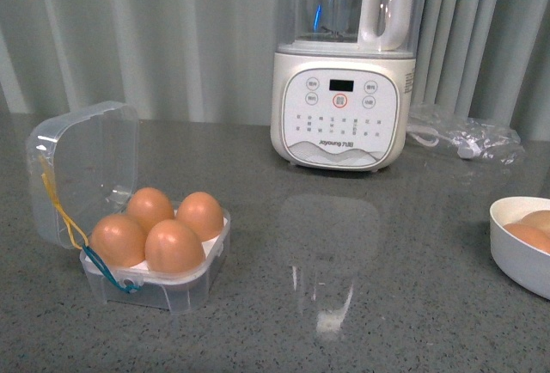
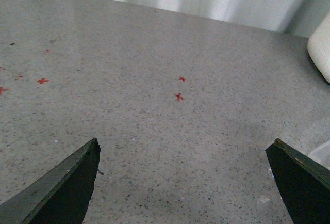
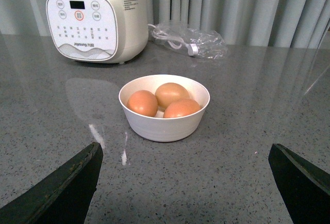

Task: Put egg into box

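Box point(image 1: 165, 292) at 9 o'clock, four holes filled; left end effector point(image 2: 185, 140), right end effector point(image 3: 185, 145) spread, empty; risk: an added egg point(image 3: 142, 102) from the bowl point(image 3: 165, 127) probably finds no seat and rolls.

Left hand point(image 2: 185, 145) and right hand point(image 3: 185, 146), each empty, dark fingers point(image 2: 62, 188) spread wide apart.

Four orange-brown eggs point(image 1: 174, 247) fill the clear box point(image 1: 163, 291), lid standing open.
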Robot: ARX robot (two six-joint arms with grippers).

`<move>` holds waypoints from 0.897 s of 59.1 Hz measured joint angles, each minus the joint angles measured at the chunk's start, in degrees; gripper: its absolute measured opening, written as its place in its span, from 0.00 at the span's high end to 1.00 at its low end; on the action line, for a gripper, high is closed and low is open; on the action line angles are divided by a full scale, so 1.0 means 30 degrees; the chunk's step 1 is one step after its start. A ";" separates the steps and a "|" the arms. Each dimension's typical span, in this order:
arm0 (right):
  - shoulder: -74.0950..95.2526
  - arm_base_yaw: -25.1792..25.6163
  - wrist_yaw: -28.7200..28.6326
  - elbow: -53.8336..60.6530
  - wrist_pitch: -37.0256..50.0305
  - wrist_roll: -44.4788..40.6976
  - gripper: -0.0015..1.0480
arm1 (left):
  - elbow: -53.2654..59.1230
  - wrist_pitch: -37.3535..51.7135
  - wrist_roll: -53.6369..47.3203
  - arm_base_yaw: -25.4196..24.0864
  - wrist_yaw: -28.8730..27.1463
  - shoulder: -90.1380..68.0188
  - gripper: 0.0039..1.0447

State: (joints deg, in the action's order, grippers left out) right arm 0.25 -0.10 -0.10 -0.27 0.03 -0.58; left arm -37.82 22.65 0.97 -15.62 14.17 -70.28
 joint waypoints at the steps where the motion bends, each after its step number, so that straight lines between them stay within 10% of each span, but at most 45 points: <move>1: 0.0000 0.0000 0.0000 0.0000 0.0000 0.0000 0.07 | -0.0117 -0.0022 -0.0066 0.0073 0.0219 -0.0182 0.06; 53: 0.0000 0.0000 0.0007 0.0000 0.0000 0.0000 0.07 | -0.0408 0.0758 0.0255 0.5406 -0.0423 -0.2135 0.06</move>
State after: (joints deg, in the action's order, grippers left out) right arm 0.25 -0.10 -0.08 -0.27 0.03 -0.58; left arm -39.05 24.93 1.74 0.60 12.91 -76.69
